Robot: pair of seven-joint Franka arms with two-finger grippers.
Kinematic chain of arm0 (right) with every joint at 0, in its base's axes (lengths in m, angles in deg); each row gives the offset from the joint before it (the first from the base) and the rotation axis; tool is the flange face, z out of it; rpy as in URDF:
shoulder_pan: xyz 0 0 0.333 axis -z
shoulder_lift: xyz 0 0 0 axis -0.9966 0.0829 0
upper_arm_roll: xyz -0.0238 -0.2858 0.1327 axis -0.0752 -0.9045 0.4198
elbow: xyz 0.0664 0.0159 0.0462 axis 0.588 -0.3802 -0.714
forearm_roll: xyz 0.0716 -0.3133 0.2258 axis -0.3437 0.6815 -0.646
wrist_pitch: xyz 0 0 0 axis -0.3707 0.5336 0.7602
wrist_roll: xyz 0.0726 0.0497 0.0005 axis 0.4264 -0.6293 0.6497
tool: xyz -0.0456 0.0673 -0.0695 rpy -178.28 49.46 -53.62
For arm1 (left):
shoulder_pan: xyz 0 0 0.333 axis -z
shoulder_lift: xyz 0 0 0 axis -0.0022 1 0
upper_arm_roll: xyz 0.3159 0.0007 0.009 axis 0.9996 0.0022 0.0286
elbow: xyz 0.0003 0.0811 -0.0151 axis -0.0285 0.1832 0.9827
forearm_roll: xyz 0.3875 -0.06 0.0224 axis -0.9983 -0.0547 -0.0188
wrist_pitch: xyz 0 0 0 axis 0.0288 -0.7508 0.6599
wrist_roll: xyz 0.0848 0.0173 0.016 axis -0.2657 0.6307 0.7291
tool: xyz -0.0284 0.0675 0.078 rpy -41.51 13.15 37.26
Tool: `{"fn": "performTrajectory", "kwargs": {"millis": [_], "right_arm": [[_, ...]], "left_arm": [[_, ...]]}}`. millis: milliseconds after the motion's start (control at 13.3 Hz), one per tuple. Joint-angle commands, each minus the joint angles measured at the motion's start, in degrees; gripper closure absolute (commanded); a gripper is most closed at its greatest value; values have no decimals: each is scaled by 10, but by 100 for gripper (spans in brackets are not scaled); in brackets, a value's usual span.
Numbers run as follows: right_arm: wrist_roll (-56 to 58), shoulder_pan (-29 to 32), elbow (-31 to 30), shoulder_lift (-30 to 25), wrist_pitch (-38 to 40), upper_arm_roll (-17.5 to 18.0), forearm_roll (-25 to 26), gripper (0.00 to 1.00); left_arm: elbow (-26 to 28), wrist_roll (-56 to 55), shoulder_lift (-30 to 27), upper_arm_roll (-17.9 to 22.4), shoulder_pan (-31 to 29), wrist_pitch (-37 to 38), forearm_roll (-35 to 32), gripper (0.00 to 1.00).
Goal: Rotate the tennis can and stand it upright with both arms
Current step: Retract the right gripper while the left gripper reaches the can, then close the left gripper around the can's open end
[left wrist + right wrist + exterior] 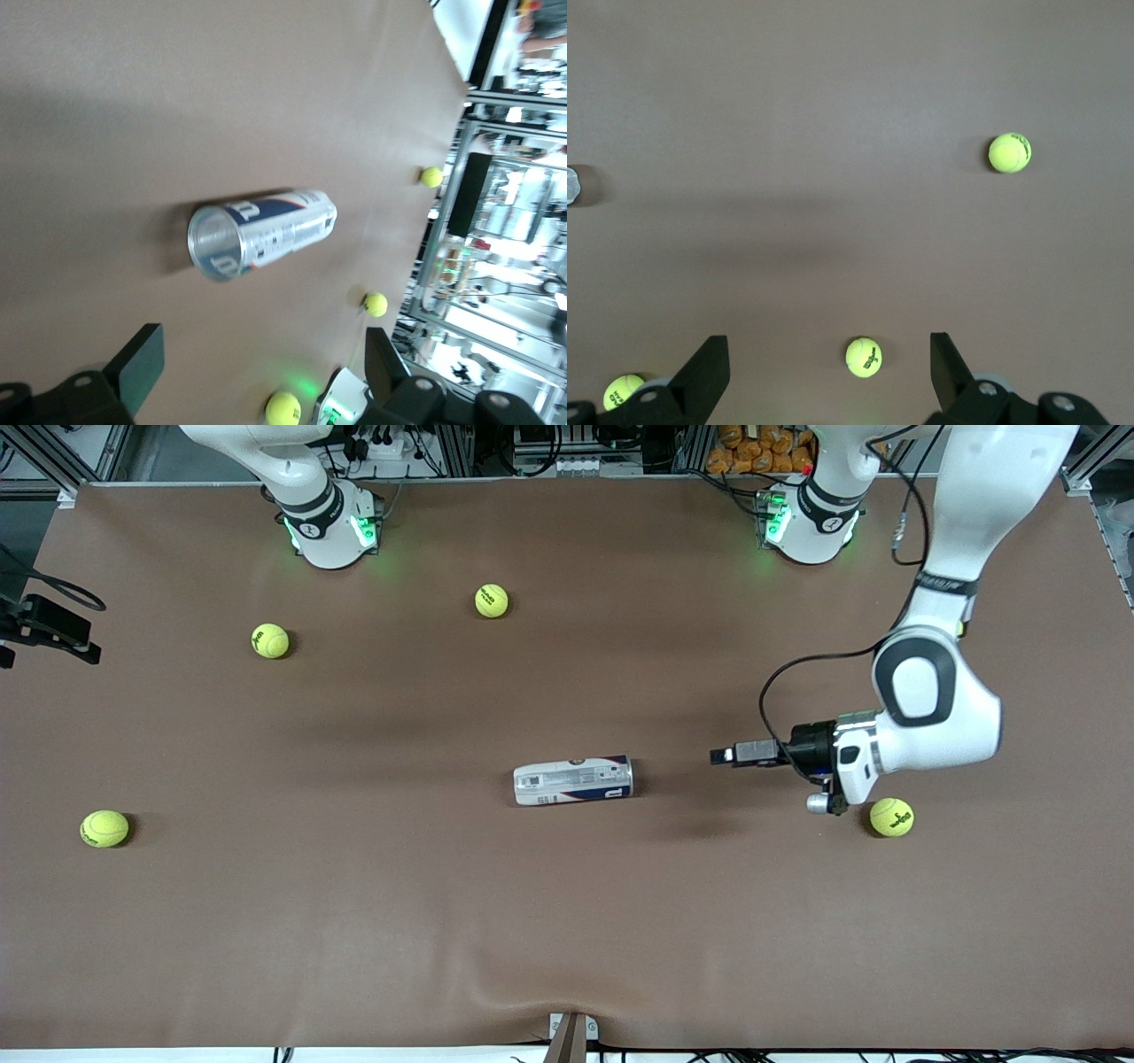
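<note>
Lying on its side mid-table, the tennis can [574, 780] faces the left gripper [719, 756], fingers spread; the right gripper [829, 372] waits, fingers apart.

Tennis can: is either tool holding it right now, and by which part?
Nothing is held. The tennis can lies alone on the table; the left tool is open beside it, the right tool open elsewhere.

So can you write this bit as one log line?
tennis can: lying on table, untouched | left pincer: open, level with can's open end, apart | right pincer: open, waiting high over table

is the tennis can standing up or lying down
Lying down: the tennis can rests on its side on the table, open mouth facing the left gripper.
</note>
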Motion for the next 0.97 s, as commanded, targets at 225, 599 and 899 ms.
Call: {"fn": "performTrajectory", "kwargs": {"millis": [225, 599, 899], "right_arm": [[-25, 38, -15, -17, 8, 37, -11, 0], [-25, 38, -16, -40, 37, 35, -11, 0], [-24, 39, -24, -58, 42, 34, -11, 0]], "left_arm": [[-7, 97, 57, -3, 60, -78, 130, 0], [-28, 189, 123, -21, 73, -78, 227, 0], [-44, 189, 143, -27, 89, -78, 263, 0]]}}
